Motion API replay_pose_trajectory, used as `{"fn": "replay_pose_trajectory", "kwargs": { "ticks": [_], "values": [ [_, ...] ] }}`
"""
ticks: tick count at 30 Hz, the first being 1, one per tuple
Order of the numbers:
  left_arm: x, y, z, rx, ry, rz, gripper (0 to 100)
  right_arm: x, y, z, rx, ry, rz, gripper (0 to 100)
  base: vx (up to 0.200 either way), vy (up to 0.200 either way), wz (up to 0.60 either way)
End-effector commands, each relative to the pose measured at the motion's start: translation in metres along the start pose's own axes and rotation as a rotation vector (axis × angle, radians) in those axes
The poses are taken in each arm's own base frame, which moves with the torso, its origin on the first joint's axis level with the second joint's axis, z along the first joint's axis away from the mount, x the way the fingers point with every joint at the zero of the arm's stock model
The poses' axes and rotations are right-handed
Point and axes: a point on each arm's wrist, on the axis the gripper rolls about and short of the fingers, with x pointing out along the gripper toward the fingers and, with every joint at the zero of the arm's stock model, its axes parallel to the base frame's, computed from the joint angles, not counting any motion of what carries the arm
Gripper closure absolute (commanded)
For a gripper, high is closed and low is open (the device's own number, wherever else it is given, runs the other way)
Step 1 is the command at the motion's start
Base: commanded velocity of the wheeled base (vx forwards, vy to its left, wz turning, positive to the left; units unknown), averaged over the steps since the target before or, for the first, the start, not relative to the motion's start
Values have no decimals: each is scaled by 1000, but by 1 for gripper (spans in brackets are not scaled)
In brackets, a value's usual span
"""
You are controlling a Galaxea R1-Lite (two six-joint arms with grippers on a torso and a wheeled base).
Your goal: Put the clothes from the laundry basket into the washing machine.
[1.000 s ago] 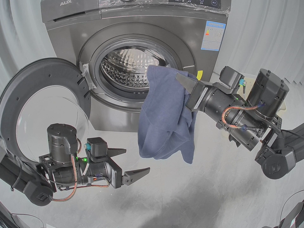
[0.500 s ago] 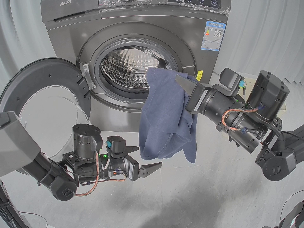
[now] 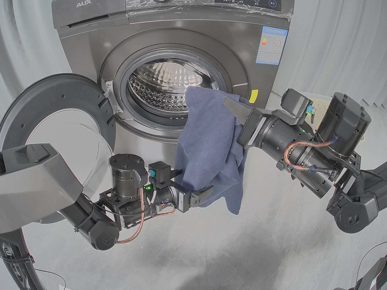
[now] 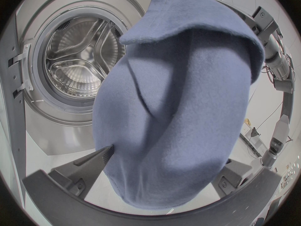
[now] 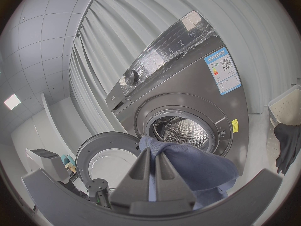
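Limp slate-blue garment [image 3: 209, 150], soft vertical folds.

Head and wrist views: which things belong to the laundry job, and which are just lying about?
Job: blue garment, washing machine, its open door, laundry basket, dark garment over its rim, right gripper, left gripper.
Lying about: curtain, ceiling light.

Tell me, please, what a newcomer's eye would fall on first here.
The blue garment hangs in mid-air from the shut right end effector, before the open drum of the washing machine. Below, the open left end effector straddles the garment's lower edge, and the round door stands swung out on the robot's left.
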Motion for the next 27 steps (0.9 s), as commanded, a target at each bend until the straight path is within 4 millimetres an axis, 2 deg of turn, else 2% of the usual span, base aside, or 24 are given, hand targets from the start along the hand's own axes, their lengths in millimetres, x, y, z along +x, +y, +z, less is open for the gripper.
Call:
{"fn": "replay_pose_trajectory", "kwargs": {
  "ticks": [1,10,11,15,16,17,18,27],
  "values": [
    [1,0,0,1,-2,1,100,-1,1,1,1,-3,3,100,0,0,0],
    [-4,-1,3,17,-38,24,100,-2,0,0,0,4,0,100,0,0,0],
    [-16,-8,8,25,-71,9,100,-2,-1,-1,-1,6,-3,100,0,0,0],
    [-34,-19,12,24,-91,-17,100,-5,-3,-5,-7,26,-11,100,0,0,0],
    [-47,-25,14,27,-110,-35,100,-7,-4,-9,-8,39,-15,100,0,0,0],
    [-48,-25,14,27,-110,-36,100,-7,-4,-9,-8,41,-15,100,0,0,0],
    [-62,-30,17,32,-127,-50,100,-9,-5,-13,-13,57,-19,100,0,0,0],
    [-124,-42,37,56,-252,-119,100,-33,-8,-37,-27,179,-17,100,0,0,0]
  ]
}}
